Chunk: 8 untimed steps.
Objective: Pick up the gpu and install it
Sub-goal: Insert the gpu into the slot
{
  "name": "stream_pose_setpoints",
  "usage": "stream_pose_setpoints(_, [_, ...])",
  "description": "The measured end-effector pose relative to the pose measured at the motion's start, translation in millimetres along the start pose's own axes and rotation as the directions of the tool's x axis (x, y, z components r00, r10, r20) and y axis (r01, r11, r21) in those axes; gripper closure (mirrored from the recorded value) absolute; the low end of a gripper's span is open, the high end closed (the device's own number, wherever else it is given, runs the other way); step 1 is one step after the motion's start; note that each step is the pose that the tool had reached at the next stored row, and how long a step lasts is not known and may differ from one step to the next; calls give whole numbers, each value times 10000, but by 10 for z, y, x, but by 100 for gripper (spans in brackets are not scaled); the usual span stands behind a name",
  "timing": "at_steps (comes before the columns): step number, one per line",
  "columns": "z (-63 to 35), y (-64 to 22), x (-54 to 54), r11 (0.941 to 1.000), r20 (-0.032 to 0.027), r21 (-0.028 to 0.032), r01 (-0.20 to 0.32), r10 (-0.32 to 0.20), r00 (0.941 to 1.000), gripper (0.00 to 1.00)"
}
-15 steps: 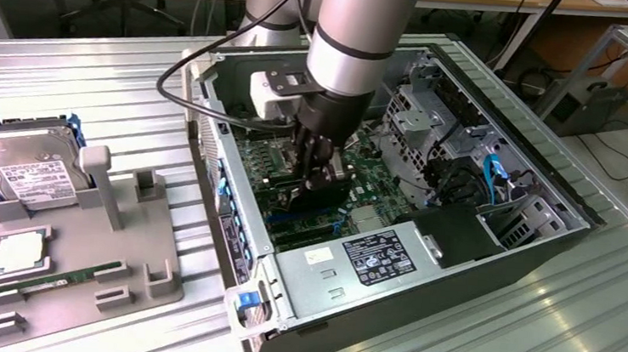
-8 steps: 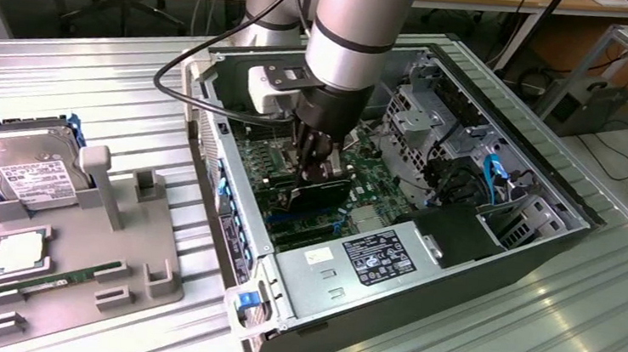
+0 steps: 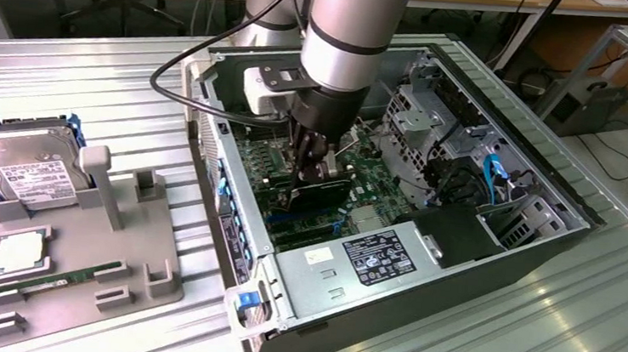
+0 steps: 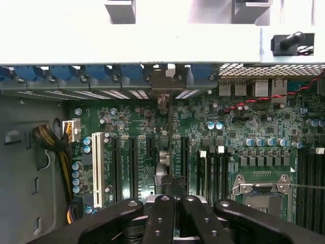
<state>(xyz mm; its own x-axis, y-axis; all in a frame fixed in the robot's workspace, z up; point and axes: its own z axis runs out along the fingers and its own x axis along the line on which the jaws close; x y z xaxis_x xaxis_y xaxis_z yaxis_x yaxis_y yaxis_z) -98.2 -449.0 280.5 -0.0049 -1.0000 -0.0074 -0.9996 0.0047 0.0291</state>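
Note:
In the exterior view my gripper (image 3: 314, 176) reaches down into the open computer case (image 3: 540, 196). It is shut on the gpu (image 3: 321, 200), a thin black card held upright just above the green motherboard (image 3: 377, 177). In the wrist view the black fingers (image 4: 160, 216) are pressed close together. The gpu (image 4: 164, 157) shows there edge-on as a thin line running from the fingers to its silvery bracket (image 4: 163, 81) at the case's rear slot openings. It lies in line with the black expansion slots (image 4: 133, 168). Whether its edge sits in a slot is hidden.
A silver hard drive (image 3: 24, 169), a processor chip (image 3: 21, 251) and a green memory stick (image 3: 55, 277) rest on a grey fixture (image 3: 157, 277) at the exterior view's left. Inside the case are a power supply (image 3: 381, 254), a drive cage (image 3: 427, 118) and blue cables (image 3: 491, 174).

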Motion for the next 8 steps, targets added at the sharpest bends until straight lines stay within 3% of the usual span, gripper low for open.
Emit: stream_pose_setpoints(8, [66, -1, -13, 10000, -3, -2, -1, 1, 10000, 89])
